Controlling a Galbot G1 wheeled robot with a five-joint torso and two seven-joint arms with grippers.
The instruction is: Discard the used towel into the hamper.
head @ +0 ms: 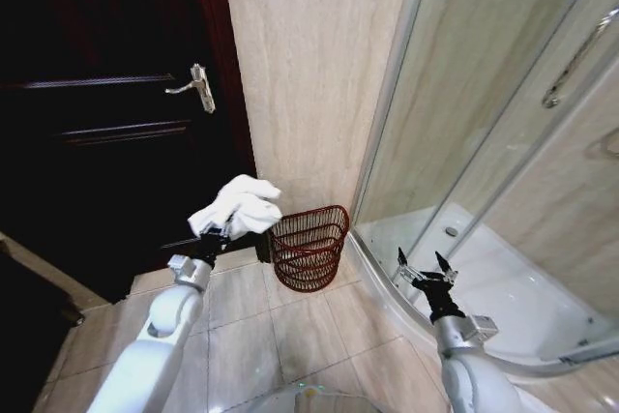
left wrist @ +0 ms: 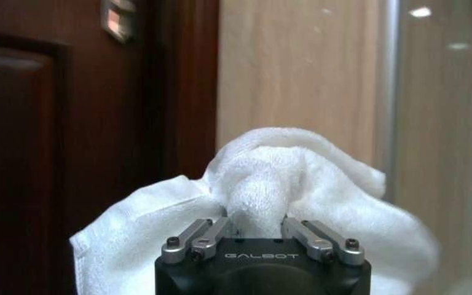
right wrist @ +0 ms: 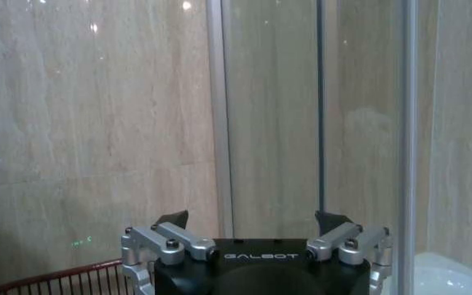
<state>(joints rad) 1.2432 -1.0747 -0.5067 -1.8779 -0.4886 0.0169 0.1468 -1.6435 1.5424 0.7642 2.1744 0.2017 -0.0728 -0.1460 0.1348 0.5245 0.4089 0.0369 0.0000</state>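
beside the hamper (head: pixel 309 246), left end effector (head: pixel 224 232) grips towel (head: pixel 238 204).

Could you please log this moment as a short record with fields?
setting: tiled bathroom, dark wooden door, glass shower enclosure
towel: white, bunched, held up beside the hamper, not yet inside
hamper: red-brown wire basket on the floor against the wall
left hand: shut on the towel
right hand: open, holding nothing, near the shower's edge
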